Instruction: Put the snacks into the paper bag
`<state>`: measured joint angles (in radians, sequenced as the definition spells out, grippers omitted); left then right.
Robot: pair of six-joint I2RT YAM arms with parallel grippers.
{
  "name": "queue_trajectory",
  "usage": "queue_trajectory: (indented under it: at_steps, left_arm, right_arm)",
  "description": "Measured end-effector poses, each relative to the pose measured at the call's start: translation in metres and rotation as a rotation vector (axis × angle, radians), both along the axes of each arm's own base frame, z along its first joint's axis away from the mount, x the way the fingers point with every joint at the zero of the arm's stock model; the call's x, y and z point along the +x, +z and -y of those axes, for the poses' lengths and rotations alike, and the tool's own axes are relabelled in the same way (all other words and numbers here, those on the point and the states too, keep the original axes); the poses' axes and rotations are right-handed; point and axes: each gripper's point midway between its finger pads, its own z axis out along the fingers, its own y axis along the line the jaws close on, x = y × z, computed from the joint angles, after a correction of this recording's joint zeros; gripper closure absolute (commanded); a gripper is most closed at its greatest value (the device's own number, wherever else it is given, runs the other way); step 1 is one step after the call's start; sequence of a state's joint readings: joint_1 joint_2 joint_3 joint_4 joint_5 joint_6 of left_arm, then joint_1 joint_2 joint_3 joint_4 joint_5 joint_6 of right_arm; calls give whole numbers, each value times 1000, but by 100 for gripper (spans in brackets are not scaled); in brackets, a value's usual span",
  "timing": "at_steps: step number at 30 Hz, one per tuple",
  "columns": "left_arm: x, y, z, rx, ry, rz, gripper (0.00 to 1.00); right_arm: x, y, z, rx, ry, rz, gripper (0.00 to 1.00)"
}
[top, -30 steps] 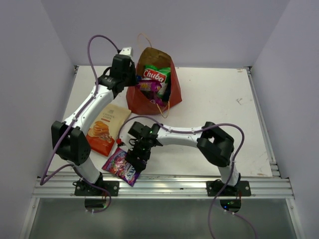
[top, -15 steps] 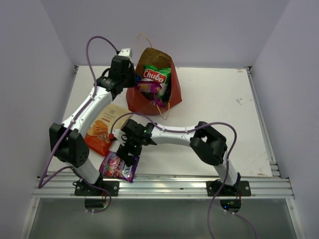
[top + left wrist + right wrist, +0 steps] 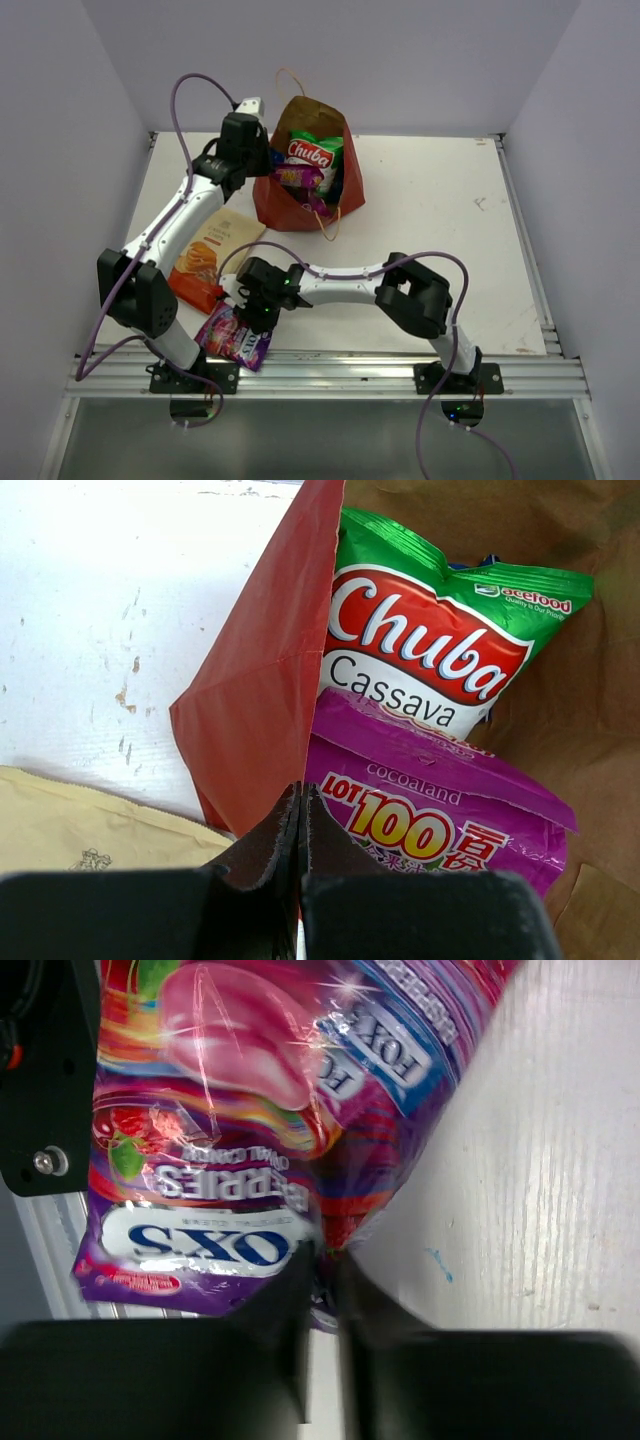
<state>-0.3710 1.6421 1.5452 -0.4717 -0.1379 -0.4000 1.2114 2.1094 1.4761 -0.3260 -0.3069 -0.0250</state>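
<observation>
My right gripper (image 3: 322, 1265) nips the Fox's candy packet (image 3: 230, 1130) by its lower-centre edge — I'd lift slowly so the foil can't slip.

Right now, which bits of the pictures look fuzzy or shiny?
Right wrist view: the near jaws are a dark blur, and the purple candy pack shows white glare. Left wrist view: jaws dark, Chuba packet sharp. Top view: evenly lit, soft shadows.

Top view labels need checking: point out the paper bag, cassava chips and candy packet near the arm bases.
paper bag (image 3: 287, 205), top view, front red wall.
cassava chips (image 3: 311, 152), top view, red logo.
candy packet (image 3: 232, 342), top view, purple front.
</observation>
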Motion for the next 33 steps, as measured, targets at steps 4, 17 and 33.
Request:
queue_trajectory:
  at_steps: [4,17,33]
  left_arm:
    - [1,0,-3,-6,-1,-1,100]
    - [2,0,-2,-25,-15,-4,100]
    - [8,3,-6,-11,9,0,100]
  right_arm:
    - [-1,2,-2,9,-7,0,100]
    - [37,155,54,-61,-114,148,100]
    - [228,371,164,163,-705,659,100]
